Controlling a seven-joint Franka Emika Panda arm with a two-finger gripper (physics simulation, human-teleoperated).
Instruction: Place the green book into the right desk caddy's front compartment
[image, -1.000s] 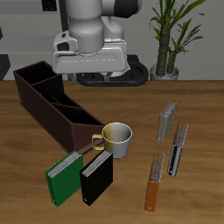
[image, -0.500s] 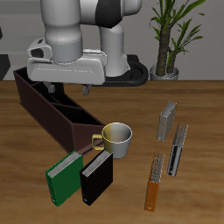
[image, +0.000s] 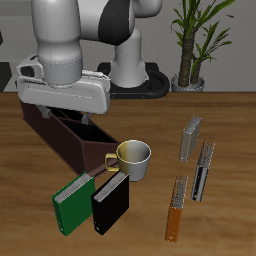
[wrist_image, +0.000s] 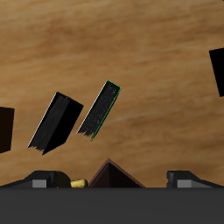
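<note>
Exterior view
Arm: over the last second it swings from the upper middle of the frame to the upper left and drops lower. It now covers the back of the caddy (image: 78, 142).
Gripper (image: 64, 114): it hangs just above the caddy's rear part. We can see the finger tips here, standing apart below the hand's body.
Green book (image: 72, 203): it stands upright in the lower left of the frame, unmoved, just beside the black book (image: 110, 203) and near the caddy's front end.
Mug (image: 133, 160): it stands in the middle of the frame, close to both books, and has not moved.

Wrist view
Gripper (wrist_image: 118, 180): the two fingers (wrist_image: 48, 180) stand wide apart with nothing held, so the gripper is released.
Green book (wrist_image: 99, 109): we see it at a slant on the bare wood, its green edge showing, with the black book (wrist_image: 55, 122) beside it.

Meaning
Progress: we judge the pick has not begun. The sweep brings the camera over the books but leaves the hand well apart from the green one.
Next: we judge the arm must travel forward, line its fingers across the book, and keep off the black book and the mug.
</note>
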